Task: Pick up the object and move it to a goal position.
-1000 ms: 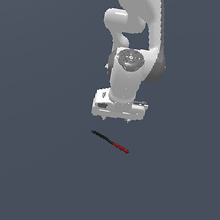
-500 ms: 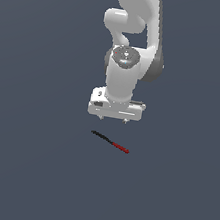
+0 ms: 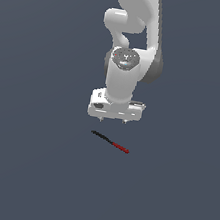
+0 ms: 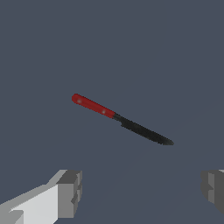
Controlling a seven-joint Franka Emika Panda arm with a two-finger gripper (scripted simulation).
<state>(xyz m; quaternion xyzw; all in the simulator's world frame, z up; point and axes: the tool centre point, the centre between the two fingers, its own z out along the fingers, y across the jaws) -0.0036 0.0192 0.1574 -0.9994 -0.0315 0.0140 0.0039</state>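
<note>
1. No brand, label or writing can be read anywhere in either view.
2. The object [image 3: 110, 142], a thin stick that reads in the wrist view [image 4: 122, 119] as a small knife, lies flat on the plain dark grey-blue floor [image 3: 26, 169]. Its long axis runs from about 10 o'clock to 4 o'clock in the exterior view, black end toward 10, red end toward 4.
3. The red half is smooth and rounded, with two pale dots along it; the black half is flatter, tapers to a point and looks rough along one edge.
4. The white gripper [image 3: 112, 118] hangs above the object, apart from it, fingertips pointing down.
5. In the wrist view its grey, blocky fingers [image 4: 70, 193] stand wide apart, nothing held between them.
6. The glossy white arm [image 3: 131, 39] rises behind.
</note>
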